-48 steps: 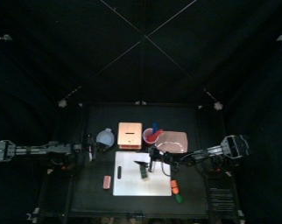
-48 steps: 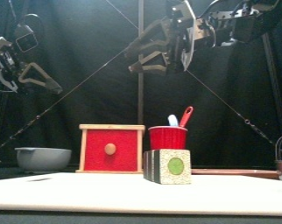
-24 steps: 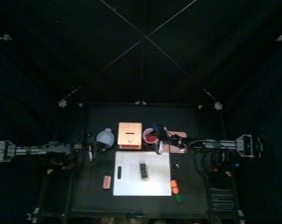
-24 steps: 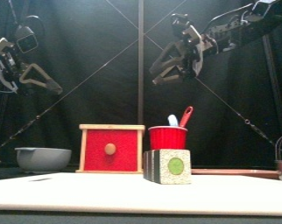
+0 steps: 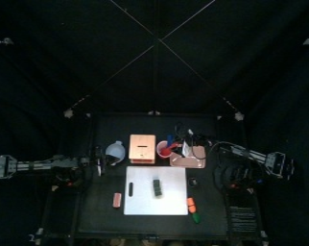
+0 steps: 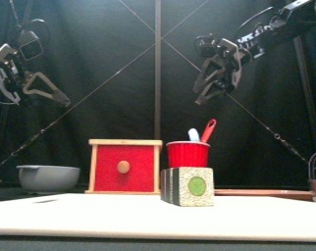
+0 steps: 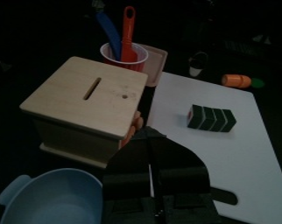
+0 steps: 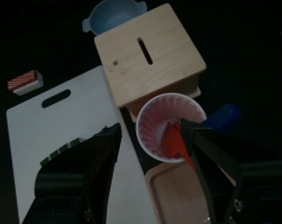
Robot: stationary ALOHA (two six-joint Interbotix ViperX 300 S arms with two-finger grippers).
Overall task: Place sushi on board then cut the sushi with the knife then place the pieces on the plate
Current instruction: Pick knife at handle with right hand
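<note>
The dark green sushi roll lies on the white cutting board. Behind the board stands the red cup, holding a red knife and a blue knife. The pink tray lies right of the cup. My right gripper hangs open high over the cup, its jaws on either side of the cup in the wrist view. My left gripper rests shut, raised at the left.
The wooden box stands left of the cup, the blue-grey bowl beyond it. A red toy lies left of the board; an orange toy and a green one lie right of it.
My right gripper has swung from above the board back and to the right, until it hangs over the red cup. The sushi roll and the left arm have stayed put.
</note>
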